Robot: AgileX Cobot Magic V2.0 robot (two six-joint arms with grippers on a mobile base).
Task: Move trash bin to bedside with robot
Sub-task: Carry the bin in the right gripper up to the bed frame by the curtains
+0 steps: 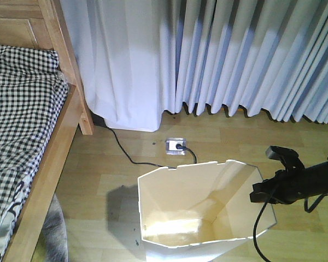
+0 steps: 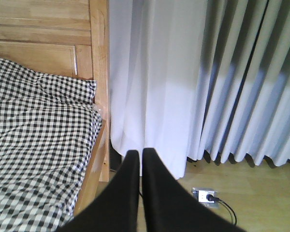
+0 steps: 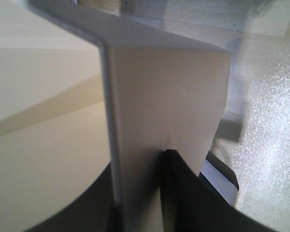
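The white trash bin (image 1: pixel 202 213) stands on the wooden floor at the bottom middle of the front view, a little to the right of the bed (image 1: pixel 27 125) with its light wooden frame and checked bedding. My right gripper (image 1: pixel 264 192) reaches in from the right and is shut on the bin's right rim; in the right wrist view the bin wall (image 3: pixel 154 96) sits pinched between the black fingers (image 3: pixel 183 193). My left gripper (image 2: pixel 140 157) is shut and empty, held up facing the bed (image 2: pixel 34 135) and curtain.
White pleated curtains (image 1: pixel 218 54) hang along the back wall to the floor. A floor socket (image 1: pixel 176 145) with a black plug and cable (image 1: pixel 126 153) lies just behind the bin. A grey furry thing (image 1: pixel 53 229) lies by the bed frame.
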